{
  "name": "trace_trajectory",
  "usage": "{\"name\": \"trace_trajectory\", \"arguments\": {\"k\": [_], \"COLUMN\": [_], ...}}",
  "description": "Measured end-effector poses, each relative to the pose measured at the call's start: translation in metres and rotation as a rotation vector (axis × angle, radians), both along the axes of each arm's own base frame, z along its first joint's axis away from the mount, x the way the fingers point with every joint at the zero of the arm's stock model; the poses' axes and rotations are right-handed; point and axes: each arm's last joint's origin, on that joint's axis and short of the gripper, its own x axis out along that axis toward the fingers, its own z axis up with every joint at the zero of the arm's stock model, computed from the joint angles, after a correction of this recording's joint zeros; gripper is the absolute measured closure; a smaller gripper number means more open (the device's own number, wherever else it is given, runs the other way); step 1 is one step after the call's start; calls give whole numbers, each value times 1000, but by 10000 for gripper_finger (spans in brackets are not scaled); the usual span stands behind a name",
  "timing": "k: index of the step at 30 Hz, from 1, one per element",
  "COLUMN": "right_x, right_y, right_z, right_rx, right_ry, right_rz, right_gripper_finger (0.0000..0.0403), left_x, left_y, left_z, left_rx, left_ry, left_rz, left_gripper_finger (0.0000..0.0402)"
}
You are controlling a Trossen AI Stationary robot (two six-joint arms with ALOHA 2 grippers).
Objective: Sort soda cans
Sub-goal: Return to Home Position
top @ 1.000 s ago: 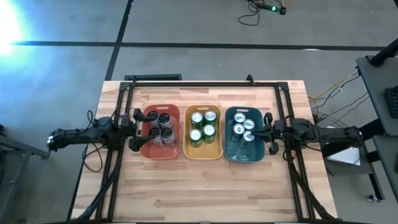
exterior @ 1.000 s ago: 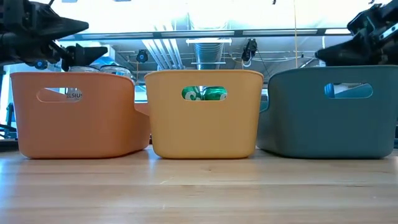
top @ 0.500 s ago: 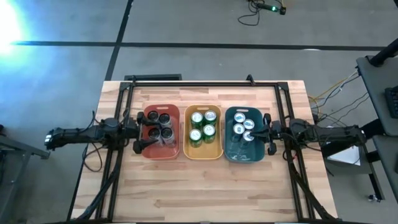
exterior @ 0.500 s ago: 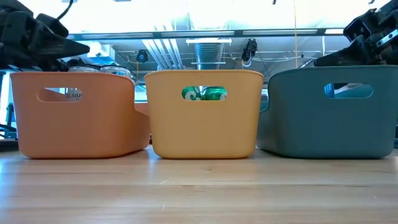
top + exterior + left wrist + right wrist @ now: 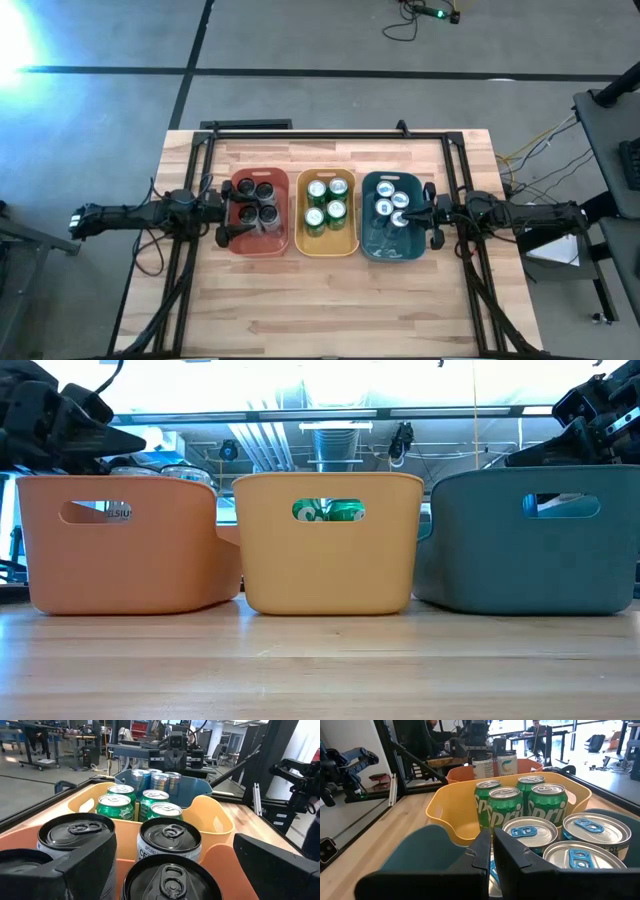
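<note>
Left gripper spread wide at outer rim of red bin, dark cans just ahead of it, right gripper pinched closed and empty over silver-blue cans in teal bin, green cans in yellow bin between both grippers.

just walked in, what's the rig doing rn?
Sorting soda cans, and it looks finished. The dark cans sit in the red bin, the green cans in the yellow bin, and the silver-blue cans in the teal bin. The left gripper hangs open over the red bin's outer edge. The right gripper is shut and empty over the teal bin's outer edge.
</note>
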Motion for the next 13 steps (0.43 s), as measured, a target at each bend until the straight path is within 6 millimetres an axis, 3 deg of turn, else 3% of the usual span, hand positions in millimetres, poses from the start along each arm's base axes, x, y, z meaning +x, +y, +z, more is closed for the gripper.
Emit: {"name": "trace_trajectory", "arguments": {"k": [13], "right_x": [0], "right_y": [0], "right_z": [0], "right_rx": [0], "right_ry": [0], "right_rz": [0], "right_gripper_finger": [390], "left_x": [2], "left_y": [0], "left_z": [-2], "left_rx": [-1], "left_ry": [26], "left_rz": [0], "left_gripper_finger": [15]}}
